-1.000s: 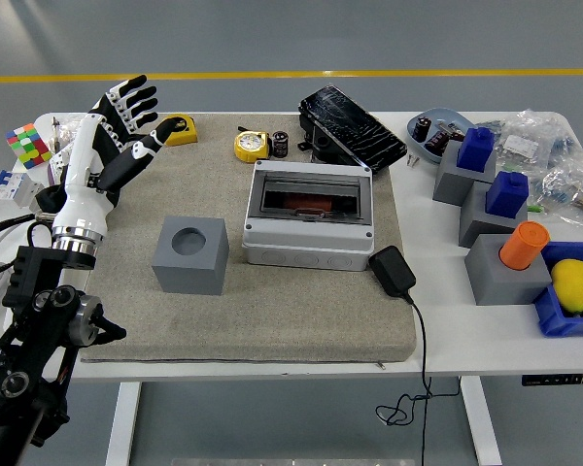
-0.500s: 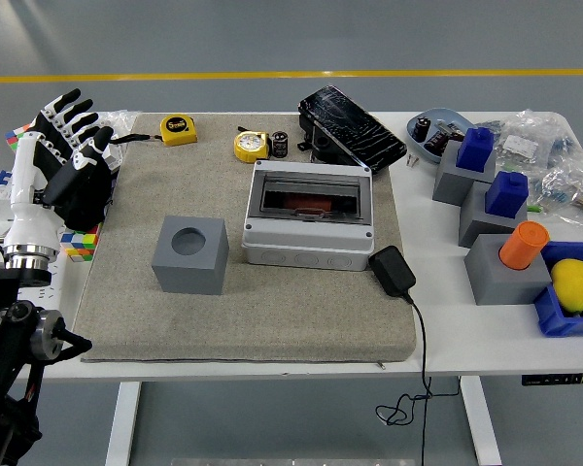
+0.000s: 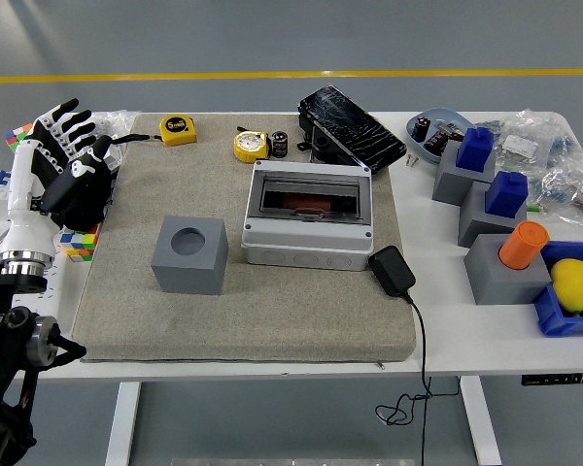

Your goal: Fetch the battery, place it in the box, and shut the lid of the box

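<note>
The grey box (image 3: 309,233) stands in the middle of the felt mat (image 3: 243,311). Its dark see-through lid (image 3: 311,197) lies flat on top, and a reddish-brown thing shows through it. A small black cylinder battery (image 3: 280,145) stands upright behind the box, next to a round yellow tape measure (image 3: 252,146). My left hand (image 3: 66,160) is raised over the table's left edge, well left of the box, with its fingers spread and holding nothing. My right arm is out of view.
A grey cube with a round hole (image 3: 188,254) sits left of the box. A black charger (image 3: 392,270) with its cable lies at the box's right front corner. A cracked black panel (image 3: 351,127), a bowl of small cylinders (image 3: 429,131), grey blocks (image 3: 503,267) and a blue bin (image 3: 569,303) stand at the right. A colour cube (image 3: 78,241) lies under my hand.
My left hand has drawn back leftward from over the mat's far left corner to the table's left edge. Its fingers stay spread. Nothing on the mat has moved.
</note>
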